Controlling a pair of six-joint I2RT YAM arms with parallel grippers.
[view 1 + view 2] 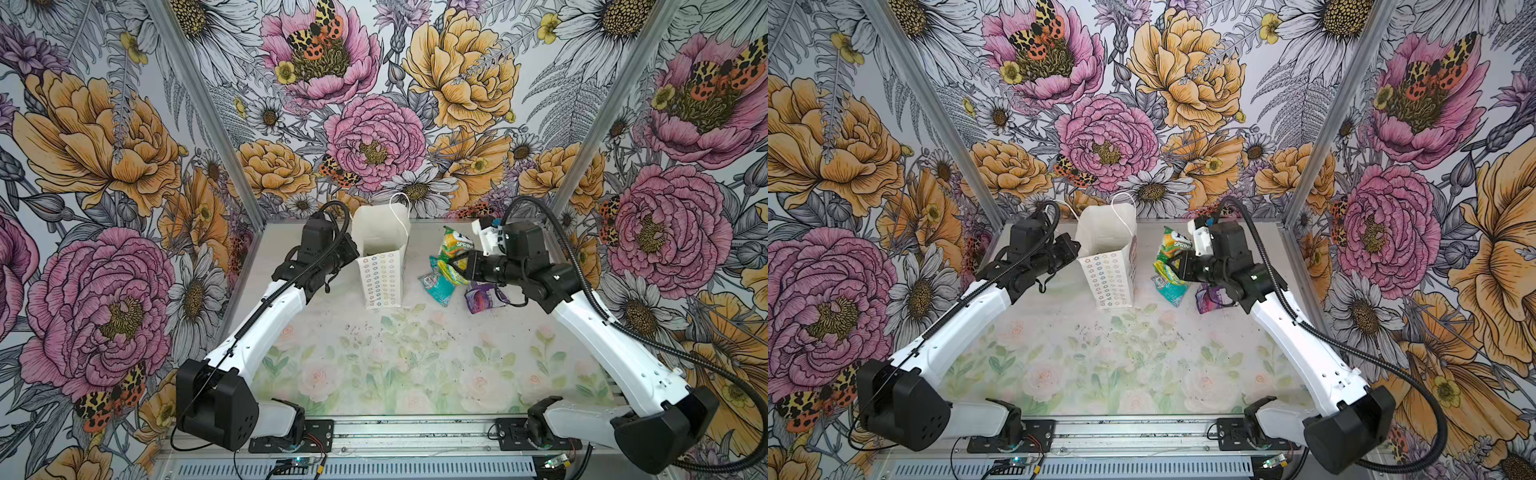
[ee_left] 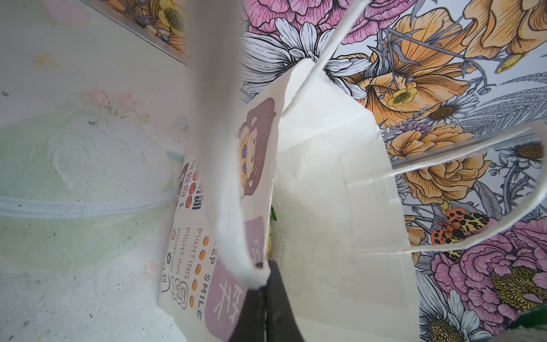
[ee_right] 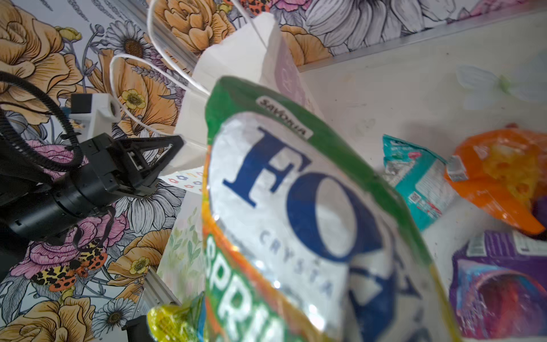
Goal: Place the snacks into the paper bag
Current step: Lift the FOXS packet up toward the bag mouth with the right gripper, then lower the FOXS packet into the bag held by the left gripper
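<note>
Left side: your left pincer [image 1: 352,249] is clamped fully shut on the rim of the paper bag [image 1: 382,274], at the bag's 9 o'clock edge in both top views. It looks to be steadying the mouth.
Right side: your right pincer [image 1: 456,264] is closed down on the FOX'S packet [image 1: 455,243], which appears lifted off the counter [image 1: 374,353].
Key relation: the bag stands upright at 9 o'clock from the right pincer, near but apart. Its mouth faces up, so the packet likely has to clear the 3 o'clock rim.
Packet axis: roughly 12 to 6 in a top view, free end toward 12.
Left on counter: the teal packet [image 1: 438,286] lies at 7 o'clock of the right pincer and the purple packet [image 1: 482,297] at 5. The orange packet [image 3: 500,177] shows only in the right wrist view.
Hidden: the packet covers the right pincer in its own wrist view. A yellow-green scrap beneath may be a second packet, but you cannot tell. The bag's inside is mostly unseen, apart from a green sliver in the left wrist view.
</note>
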